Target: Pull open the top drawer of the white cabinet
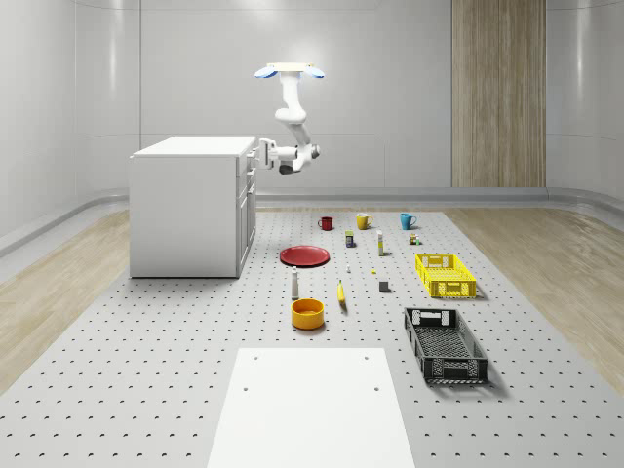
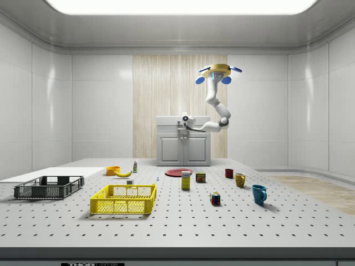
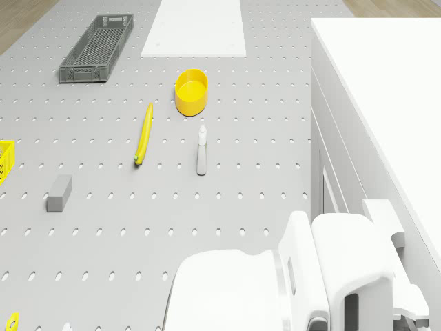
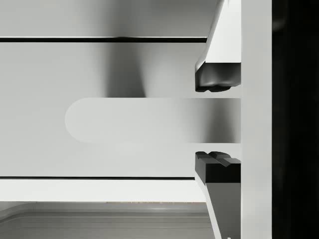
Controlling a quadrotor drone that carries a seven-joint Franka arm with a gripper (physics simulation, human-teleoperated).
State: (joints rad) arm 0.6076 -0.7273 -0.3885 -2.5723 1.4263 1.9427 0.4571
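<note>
I hover beside the white box-shaped cabinet (image 1: pixel 187 205) at the grey perforated worktop's (image 1: pixel 195 351) far-left edge. My pincer (image 4: pixel 218 123) is spread around the top drawer's white bar handle (image 4: pixel 149 120), pads not touching it.

You're working under bright, even light from a broad ceiling panel (image 2: pixel 177 5), and it casts only soft, short shadows beside the black crate (image 1: pixel 446 344). In the wrist view a dim grey shadow falls across the drawer front (image 4: pixel 99 124).
</note>
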